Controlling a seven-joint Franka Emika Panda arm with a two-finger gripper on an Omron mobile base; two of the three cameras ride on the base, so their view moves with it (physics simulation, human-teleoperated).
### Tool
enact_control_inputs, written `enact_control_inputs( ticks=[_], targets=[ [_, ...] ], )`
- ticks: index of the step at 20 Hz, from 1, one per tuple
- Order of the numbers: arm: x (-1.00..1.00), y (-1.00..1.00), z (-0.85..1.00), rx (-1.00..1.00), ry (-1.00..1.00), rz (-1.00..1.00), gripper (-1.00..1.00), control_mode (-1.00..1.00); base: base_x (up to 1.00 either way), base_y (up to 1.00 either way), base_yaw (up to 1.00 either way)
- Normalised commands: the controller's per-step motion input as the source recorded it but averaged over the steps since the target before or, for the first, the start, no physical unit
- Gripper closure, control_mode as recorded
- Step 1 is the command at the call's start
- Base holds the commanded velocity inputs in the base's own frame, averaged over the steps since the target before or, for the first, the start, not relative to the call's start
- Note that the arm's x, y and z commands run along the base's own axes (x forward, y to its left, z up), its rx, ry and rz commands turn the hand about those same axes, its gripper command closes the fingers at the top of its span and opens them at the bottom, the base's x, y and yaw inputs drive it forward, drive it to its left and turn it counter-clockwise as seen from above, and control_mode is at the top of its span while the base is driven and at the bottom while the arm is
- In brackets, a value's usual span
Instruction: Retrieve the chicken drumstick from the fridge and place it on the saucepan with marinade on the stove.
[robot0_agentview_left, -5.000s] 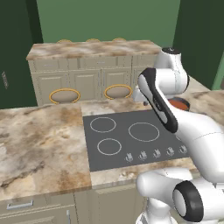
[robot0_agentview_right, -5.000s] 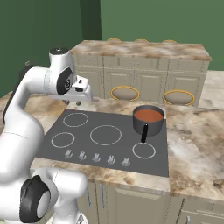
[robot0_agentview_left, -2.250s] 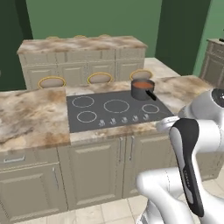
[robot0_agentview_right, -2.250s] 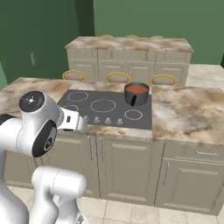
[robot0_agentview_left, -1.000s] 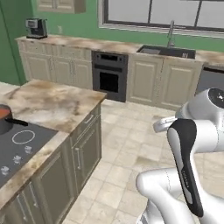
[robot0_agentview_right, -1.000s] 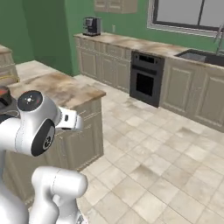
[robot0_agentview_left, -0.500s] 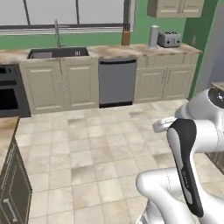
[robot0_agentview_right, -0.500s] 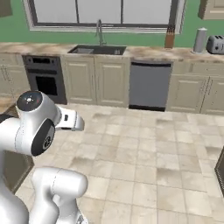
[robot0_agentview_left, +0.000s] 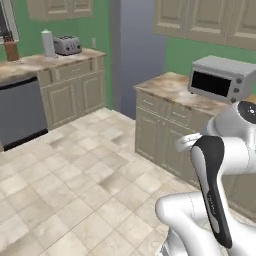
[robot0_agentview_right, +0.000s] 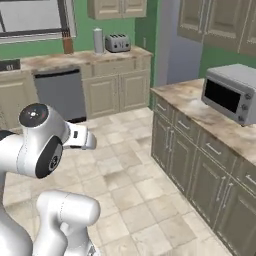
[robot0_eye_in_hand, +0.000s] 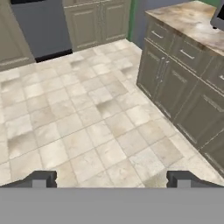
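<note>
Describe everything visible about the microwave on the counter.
The microwave is a boxy silver-grey appliance with a dark glass door across most of its front and a narrow control strip with small round knobs at one end. The door is shut. It stands upright and flat on the marbled beige counter, over the cabinets, below the upper cabinets and near the tall grey fridge. Nothing else touches it.

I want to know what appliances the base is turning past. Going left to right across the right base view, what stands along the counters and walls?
Dishwasher → paper towel roll → toaster → grey fridge side → microwave.
</note>
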Motion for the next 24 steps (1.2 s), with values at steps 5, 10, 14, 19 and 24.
enact_control_inputs(
  ticks=[5, 10, 14, 19, 24],
  targets=[
    [0.0, 0.0, 0.0, 0.0, 0.0, 0.0, -1.0, 1.0, 0.0, 0.0, -0.88],
    [0.0, 0.0, 0.0, 0.0, 0.0, 0.0, -1.0, 1.0, 0.0, 0.0, -0.88],
    [0.0, 0.0, 0.0, 0.0, 0.0, 0.0, -1.0, 1.0, 0.0, -0.04, -0.82],
    [0.0, 0.0, 0.0, 0.0, 0.0, 0.0, -1.0, 1.0, 0.0, -0.24, -0.72],
    [0.0, 0.0, 0.0, 0.0, 0.0, 0.0, -1.0, 1.0, 0.01, -0.3, -0.48]
  ],
)
